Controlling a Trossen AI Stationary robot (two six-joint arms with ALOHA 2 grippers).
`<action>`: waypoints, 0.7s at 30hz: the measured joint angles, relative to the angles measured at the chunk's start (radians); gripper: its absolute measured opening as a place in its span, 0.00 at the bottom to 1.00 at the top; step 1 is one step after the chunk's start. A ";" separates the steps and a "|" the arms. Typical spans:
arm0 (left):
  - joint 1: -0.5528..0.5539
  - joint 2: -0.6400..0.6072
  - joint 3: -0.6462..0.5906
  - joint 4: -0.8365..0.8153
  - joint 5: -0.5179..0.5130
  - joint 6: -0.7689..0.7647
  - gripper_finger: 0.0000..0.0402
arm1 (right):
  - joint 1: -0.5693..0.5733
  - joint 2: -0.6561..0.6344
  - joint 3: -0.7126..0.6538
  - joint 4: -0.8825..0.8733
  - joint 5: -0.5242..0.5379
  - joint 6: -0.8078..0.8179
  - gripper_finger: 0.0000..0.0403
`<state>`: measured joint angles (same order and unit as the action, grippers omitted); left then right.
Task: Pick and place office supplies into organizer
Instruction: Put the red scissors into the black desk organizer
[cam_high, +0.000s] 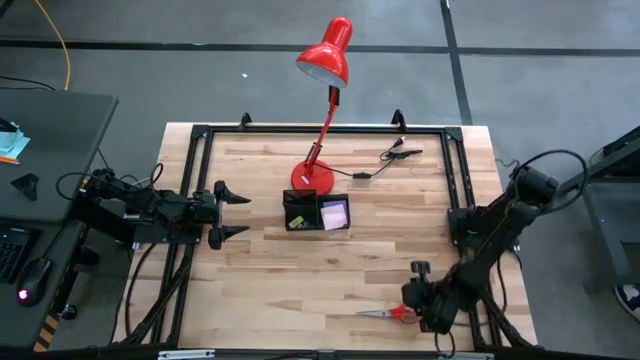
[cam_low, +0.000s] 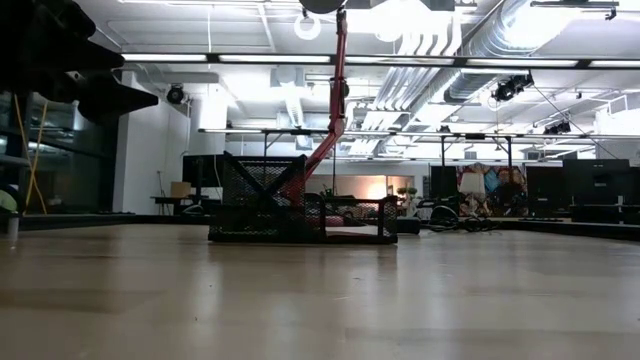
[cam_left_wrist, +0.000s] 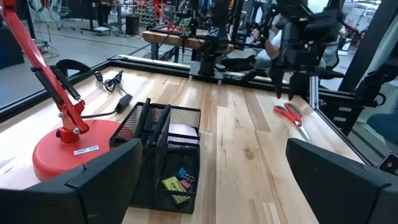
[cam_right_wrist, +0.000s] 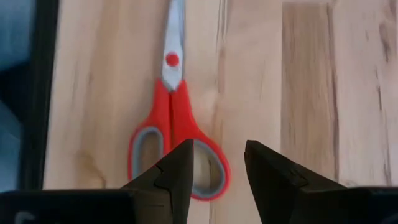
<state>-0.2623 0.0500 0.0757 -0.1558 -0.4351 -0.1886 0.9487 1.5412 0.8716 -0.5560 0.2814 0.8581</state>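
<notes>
The scissors (cam_right_wrist: 177, 134) lie flat and closed on the counter (cam_high: 300, 290) near its front right corner, well apart from the organizer (cam_high: 316, 212), which sits mid-counter just in front of the lamp (cam_high: 322, 120). The organizer already holds dark pens in one compartment, a pad in another, and small clips in a third.

The right pincer (cam_right_wrist: 217, 165) hovers directly over the red handles, its fingers partly apart and holding nothing; one finger overlaps the handle loop and the other sits just beside it. The left pincer (cam_high: 228, 212) waits wide apart beside the organizer, empty.

Judgement: the step in hand is picking up the scissors. The present gap looks narrow for the two loops together. Widening before descent, or centring over the neck where the handles meet the blades, would give a surer hold. The item lies low, so the fingers must come down to the wood squarely. An off-centre grip may let the scissors swing or pivot during the carry.
</notes>
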 joint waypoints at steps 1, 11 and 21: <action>0.000 0.000 0.000 0.000 0.000 0.000 0.95 | 0.008 0.020 0.017 -0.017 -0.002 0.001 0.33; 0.000 0.000 0.000 0.000 0.000 0.000 0.95 | 0.081 0.123 0.064 -0.013 -0.045 0.029 0.33; 0.000 0.000 0.000 0.000 0.000 0.000 0.95 | 0.080 0.123 0.064 -0.009 -0.028 0.039 0.33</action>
<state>-0.2623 0.0502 0.0757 -0.1558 -0.4351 -0.1886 1.0283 1.6638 0.9352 -0.5648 0.2535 0.8970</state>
